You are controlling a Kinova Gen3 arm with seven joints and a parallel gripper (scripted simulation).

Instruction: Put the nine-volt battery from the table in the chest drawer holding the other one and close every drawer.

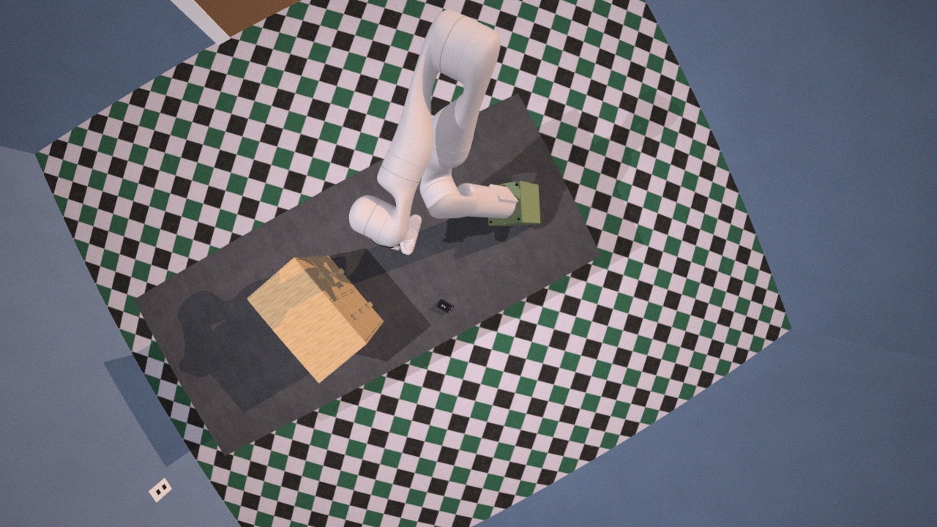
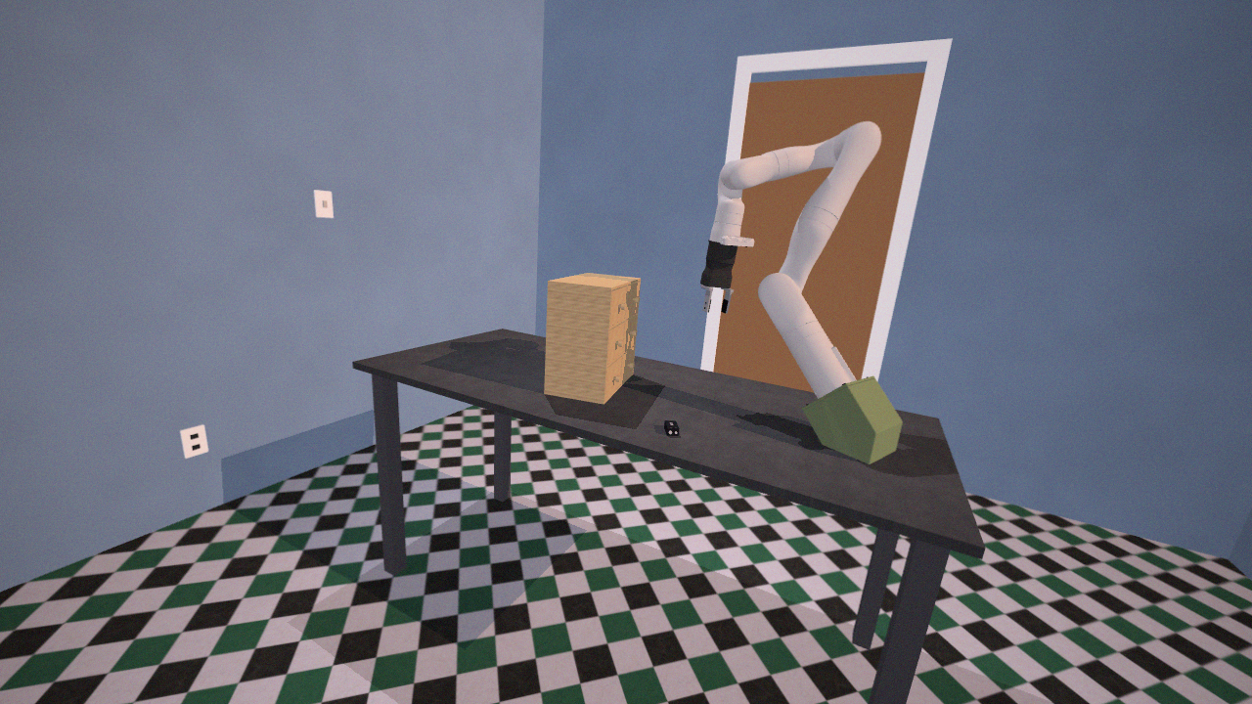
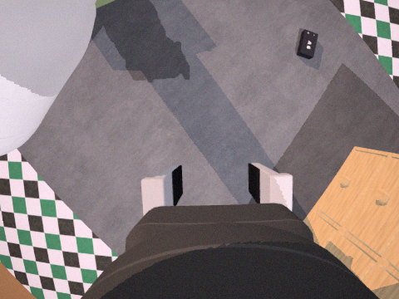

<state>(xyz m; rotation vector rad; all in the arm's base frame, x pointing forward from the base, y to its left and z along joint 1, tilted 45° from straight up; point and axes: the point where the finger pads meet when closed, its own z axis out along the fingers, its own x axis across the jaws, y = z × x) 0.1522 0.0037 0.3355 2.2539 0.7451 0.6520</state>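
Note:
A small black nine-volt battery (image 1: 444,306) (image 2: 671,427) (image 3: 307,43) lies on the dark table (image 1: 524,275) (image 2: 525,385) (image 3: 238,33), a little in front of the chest. The light wooden chest (image 1: 314,318) (image 2: 591,336) (image 3: 361,216) stands upright with its drawers pushed in; small knobs show on its front. What the drawers hold is hidden. My gripper (image 3: 215,178) (image 2: 715,301) is open and empty. It hangs high above the table, behind the battery and to the side of the chest. In the top view the arm hides most of it.
The arm's green base block (image 1: 520,203) (image 2: 853,428) sits at the table's end. The arm's shadow falls across the table between base and chest. A checkered floor lies below the table's edges.

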